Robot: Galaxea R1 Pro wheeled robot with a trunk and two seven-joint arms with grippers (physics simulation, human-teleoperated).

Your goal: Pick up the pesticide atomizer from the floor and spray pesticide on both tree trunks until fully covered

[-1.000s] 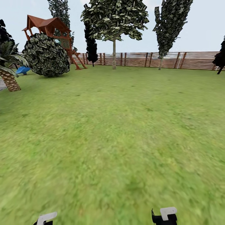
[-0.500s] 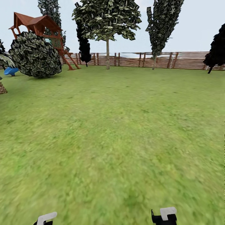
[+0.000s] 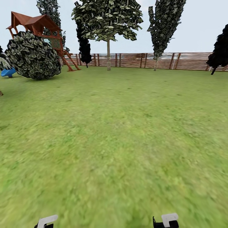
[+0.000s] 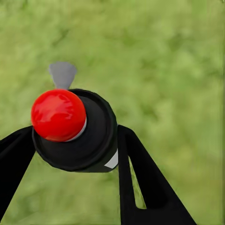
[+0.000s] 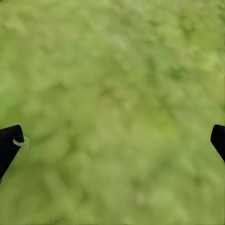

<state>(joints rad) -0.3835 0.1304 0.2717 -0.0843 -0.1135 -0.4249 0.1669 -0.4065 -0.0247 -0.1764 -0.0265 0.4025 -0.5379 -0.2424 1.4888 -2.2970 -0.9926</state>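
Note:
The pesticide atomizer (image 4: 70,126), a black body with a red round cap and a grey nozzle tip, sits between the two black fingers of my left gripper (image 4: 75,138), which is shut on it above grass. My right gripper (image 5: 112,140) is open over bare lawn, its fingertips far apart with nothing between them. In the head view, white parts of the left arm (image 3: 47,220) and the right arm (image 3: 169,218) show at the bottom edge. Far ahead by the fence stands a tree (image 3: 107,19) with a leafy crown on a pale bare tree trunk (image 3: 108,55).
Green lawn (image 3: 120,133) stretches to a brown slatted fence (image 3: 177,60). A narrow-crowned tree (image 3: 164,25) stands right of the pale trunk, with dark conifers (image 3: 85,47) nearby. At the left are a round bush (image 3: 33,55), a red playset (image 3: 34,22) and a blue slide (image 3: 7,72).
The whole head view has shifted: the camera has turned right, so the playset, bush and trees slid left in the picture and the palm almost left the frame. The held atomizer's state cannot be compared.

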